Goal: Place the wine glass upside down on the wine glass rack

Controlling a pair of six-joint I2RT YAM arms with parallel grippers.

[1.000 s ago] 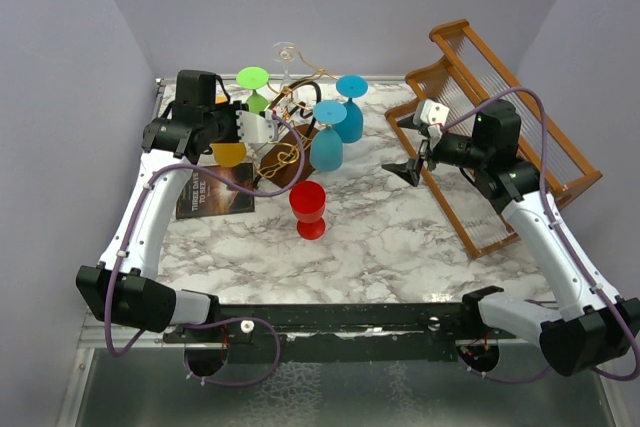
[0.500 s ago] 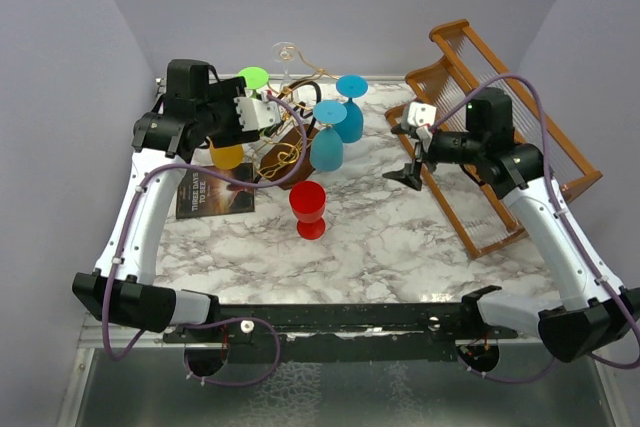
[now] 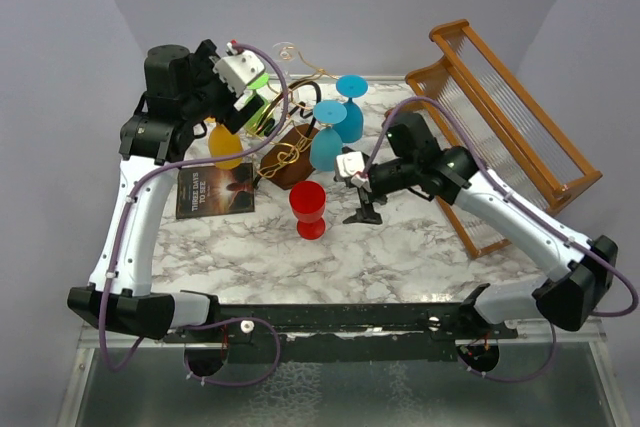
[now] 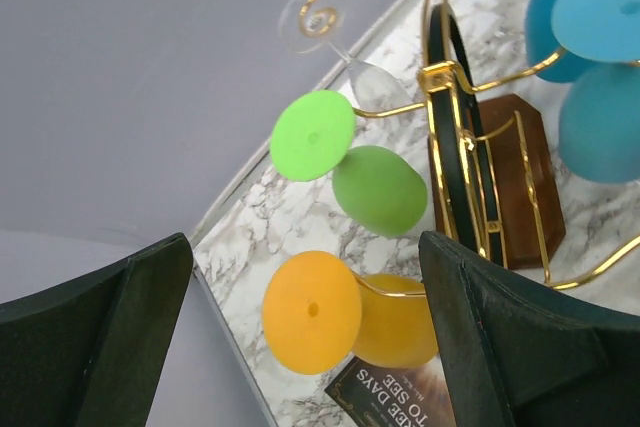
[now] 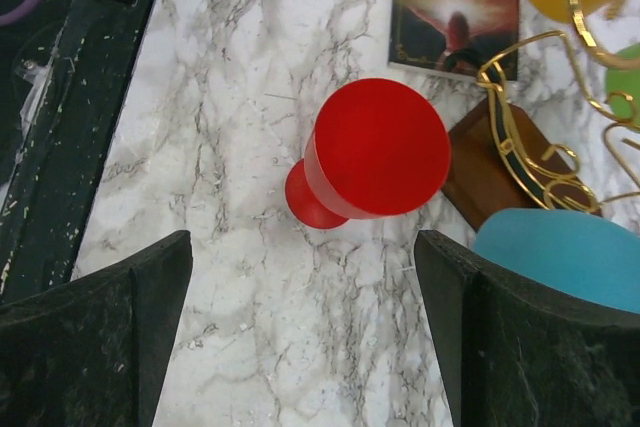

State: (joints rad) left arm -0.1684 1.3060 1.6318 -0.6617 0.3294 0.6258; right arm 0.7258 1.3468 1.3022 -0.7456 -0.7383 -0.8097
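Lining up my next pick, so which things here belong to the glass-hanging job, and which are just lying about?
Job:
- red glass, standing upright
- wire rack
- right gripper, open above the red glass
- green glass, orange glass, clear glass and blue glasses, hanging on the rack

Lying about:
- book
- slatted wooden rack

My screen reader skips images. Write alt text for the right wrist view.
A red wine glass stands on the marble table, ahead of the open right tool. Nearby: a book, the wine glass rack and a blue glass.
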